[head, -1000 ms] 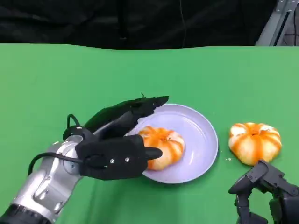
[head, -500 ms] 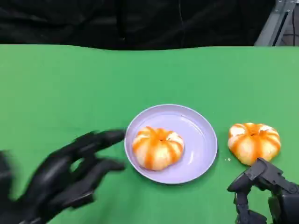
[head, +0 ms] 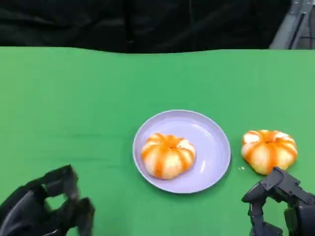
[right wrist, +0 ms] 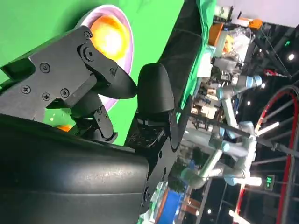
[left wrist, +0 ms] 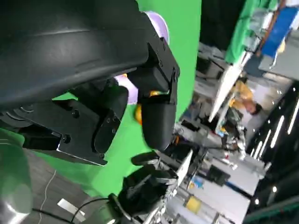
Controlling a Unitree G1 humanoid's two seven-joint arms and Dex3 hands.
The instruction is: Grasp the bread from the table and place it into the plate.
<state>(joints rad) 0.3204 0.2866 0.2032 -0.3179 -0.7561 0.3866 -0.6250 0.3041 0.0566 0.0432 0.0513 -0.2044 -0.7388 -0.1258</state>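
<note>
Where the head view looked down on the green tabletop (head: 74, 98), a lilac plate (head: 211, 142) sat near the middle with one orange-striped bread (head: 168, 155) resting inside it, toward its left half. A second bread (head: 268, 150) of the same kind lay on the bare tabletop just beside the plate's right rim, apart from it. The left robot hand (head: 44, 209) hung at the lower left corner, well apart from the plate, its fingers curled loosely with gaps between them and nothing in them. The right robot hand (head: 280, 204) sat at the lower right corner, just below the second bread and not touching it, fingers bent but separated, holding nothing.

From the left wrist view, the left robot hand (left wrist: 117, 107) showed as a black shell with its fingers (left wrist: 159, 126) apart and nothing held; slivers of the plate (left wrist: 159, 25) and an orange patch of bread (left wrist: 138, 113) peeked past them, and the right robot hand (left wrist: 145, 186) showed beyond.

From the right wrist view, the right robot hand (right wrist: 117, 93) had its fingers (right wrist: 154, 91) nearly closed with nothing between them, and the plate (right wrist: 127, 49) with its bread (right wrist: 108, 36) lay beyond over the green tabletop (right wrist: 37, 23).
</note>
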